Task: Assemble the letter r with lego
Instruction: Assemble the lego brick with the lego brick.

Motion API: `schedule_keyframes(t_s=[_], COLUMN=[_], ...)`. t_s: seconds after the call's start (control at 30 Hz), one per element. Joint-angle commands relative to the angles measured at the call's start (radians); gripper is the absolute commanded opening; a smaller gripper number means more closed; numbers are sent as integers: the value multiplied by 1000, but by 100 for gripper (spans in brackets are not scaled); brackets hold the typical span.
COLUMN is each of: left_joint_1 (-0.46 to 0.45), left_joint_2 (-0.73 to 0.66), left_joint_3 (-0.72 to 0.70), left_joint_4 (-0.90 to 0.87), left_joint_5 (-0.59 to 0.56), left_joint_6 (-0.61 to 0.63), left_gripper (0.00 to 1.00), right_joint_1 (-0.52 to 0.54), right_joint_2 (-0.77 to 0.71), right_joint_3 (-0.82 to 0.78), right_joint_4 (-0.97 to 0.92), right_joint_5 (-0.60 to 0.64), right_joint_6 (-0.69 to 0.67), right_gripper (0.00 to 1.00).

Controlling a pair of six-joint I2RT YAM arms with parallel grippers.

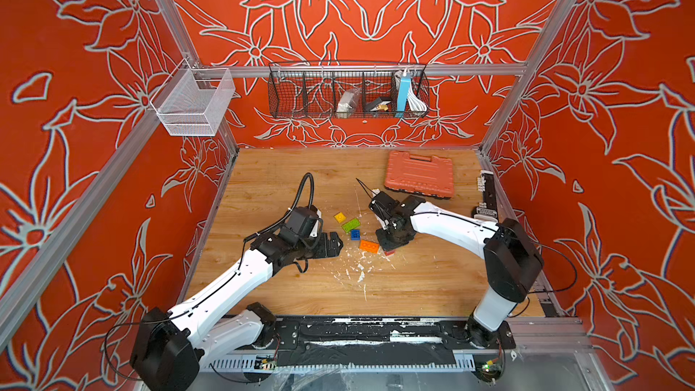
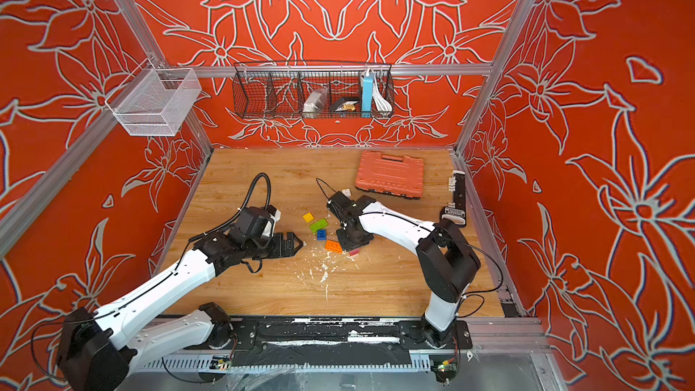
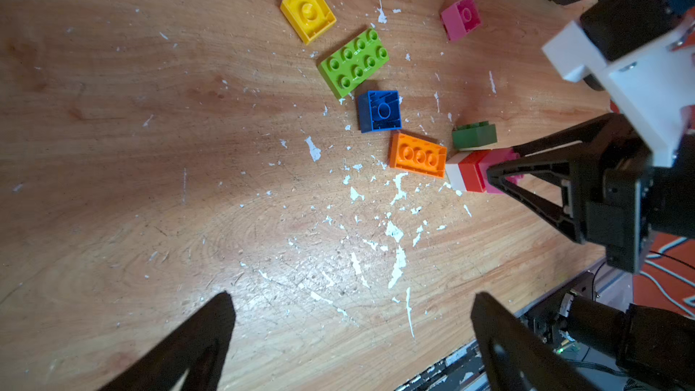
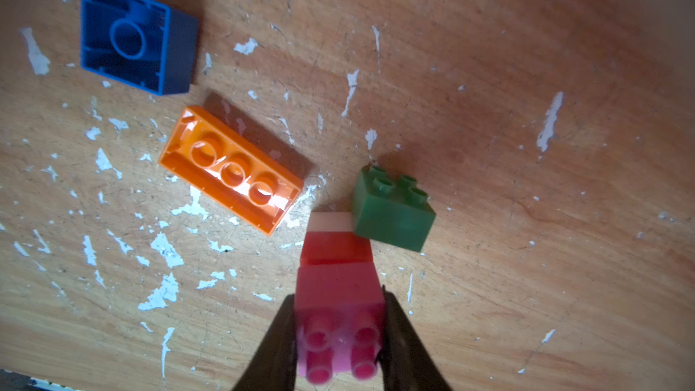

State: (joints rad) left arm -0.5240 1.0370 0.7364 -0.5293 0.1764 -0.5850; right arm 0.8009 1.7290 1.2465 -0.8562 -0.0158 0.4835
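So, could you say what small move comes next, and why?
Probably lift and shift over the green studded plastic brick, on its side: the right gripper is shut on a joined pink, red and white brick column, white end down beside it.

You've got a scuffed wood table (image 1: pixel 301 295) w/ yellow brick (image 3: pixel 308 13), lime brick (image 3: pixel 353 62), blue brick (image 3: pixel 380 110), orange brick (image 3: pixel 417 154), green brick (image 3: pixel 474 136) & magenta brick (image 3: pixel 460 16) mid-table; orange case (image 1: pixel 419 174) flat at back right.

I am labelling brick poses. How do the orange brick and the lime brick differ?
The orange brick lies upside down, three hollow tubes facing up; the lime brick lies studs up, showing eight studs. The orange brick is next to the pink-red-white stack; the lime brick is farther from it. Both are long, loose bricks.
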Motion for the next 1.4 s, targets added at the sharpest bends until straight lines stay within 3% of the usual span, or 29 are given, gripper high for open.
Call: schedule_keyframes(t_s=[0.0, 0.57, 0.93, 1.2, 1.37], left_joint_1=[-5, -5, -4, -4, -4], left_joint_2=[1, -19, -39, -73, -69], left_joint_3=[-10, -21, -43, -30, -26], left_joint_4=[11, 10, 8, -35, -38], left_joint_5=[1, -10, -28, -40, -25], left_joint_6=[-5, -17, -48, -47, -38], left_gripper=[99, 99, 99, 99, 99], right_joint_1=[7, 82, 95, 96, 93], right_joint_2=[27, 130, 176, 45, -66], right_joint_3=[8, 3, -140, -69, -48], right_joint_4=[-20, -96, -5, -97, -3], right_joint_5=[-2, 91, -21, 139, 94], right_joint_6=[21, 65, 111, 71, -20], right_gripper=[0, 0, 0, 0, 0])
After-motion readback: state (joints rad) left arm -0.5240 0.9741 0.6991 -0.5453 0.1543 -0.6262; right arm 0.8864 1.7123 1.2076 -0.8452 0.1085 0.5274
